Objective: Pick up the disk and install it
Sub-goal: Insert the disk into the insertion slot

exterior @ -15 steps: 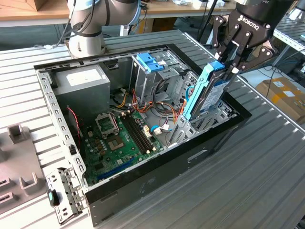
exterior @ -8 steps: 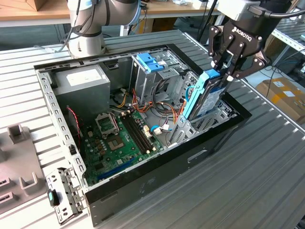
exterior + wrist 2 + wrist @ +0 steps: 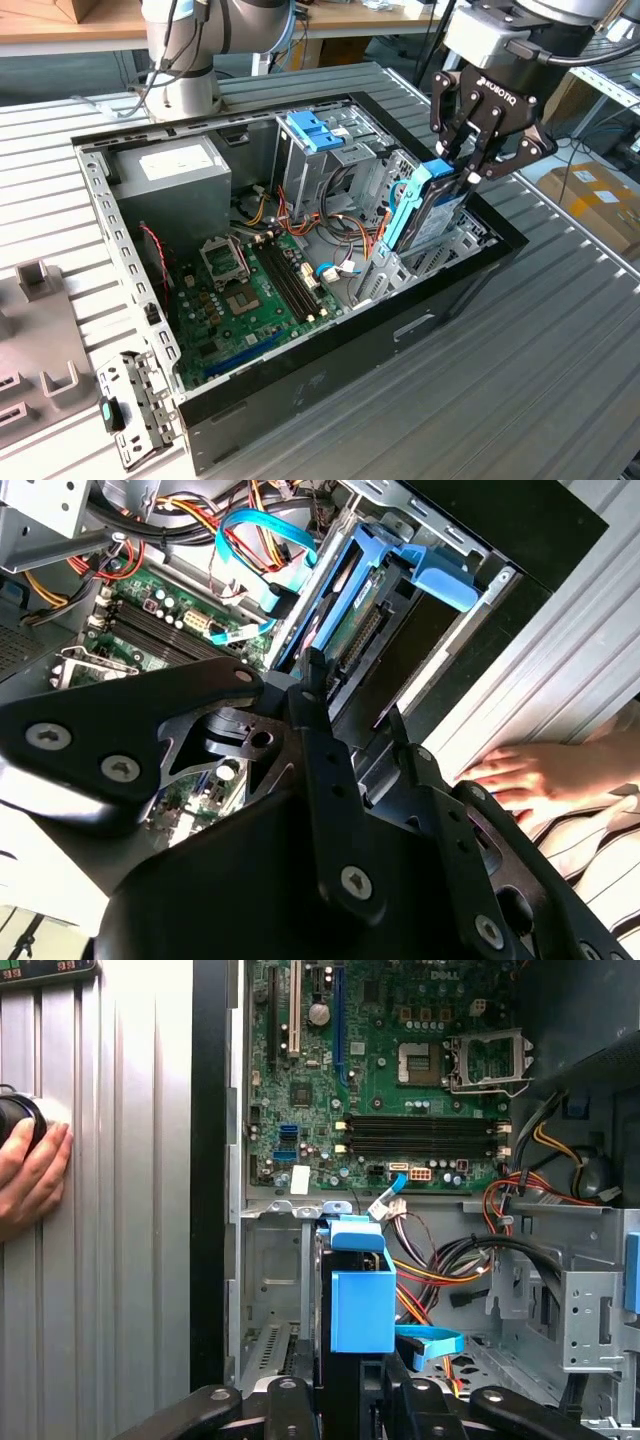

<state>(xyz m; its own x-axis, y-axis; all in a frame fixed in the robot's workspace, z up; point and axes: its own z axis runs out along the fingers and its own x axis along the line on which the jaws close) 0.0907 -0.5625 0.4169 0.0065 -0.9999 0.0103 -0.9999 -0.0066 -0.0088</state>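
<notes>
The disk (image 3: 428, 210) stands on edge, tilted, in the drive bay at the exterior view's right end of the open computer case (image 3: 330, 350). It is silver-grey with blue side rails. My gripper (image 3: 463, 168) is above it and shut on its upper edge. In both wrist views the black fingers flank the disk (image 3: 365, 620) (image 3: 360, 1300) on either side, with the gripper (image 3: 355, 730) (image 3: 358, 1400) close over the bay. The disk's lower part is hidden inside the bay.
Inside the case lie a green motherboard (image 3: 250, 290), loose cables, a grey power-supply box (image 3: 170, 170) and a blue bracket (image 3: 315, 128) on the drive cage. A person's hand (image 3: 540, 775) (image 3: 30, 1175) rests on the ribbed table beside the case. A grey fixture (image 3: 40, 340) sits at the exterior view's left.
</notes>
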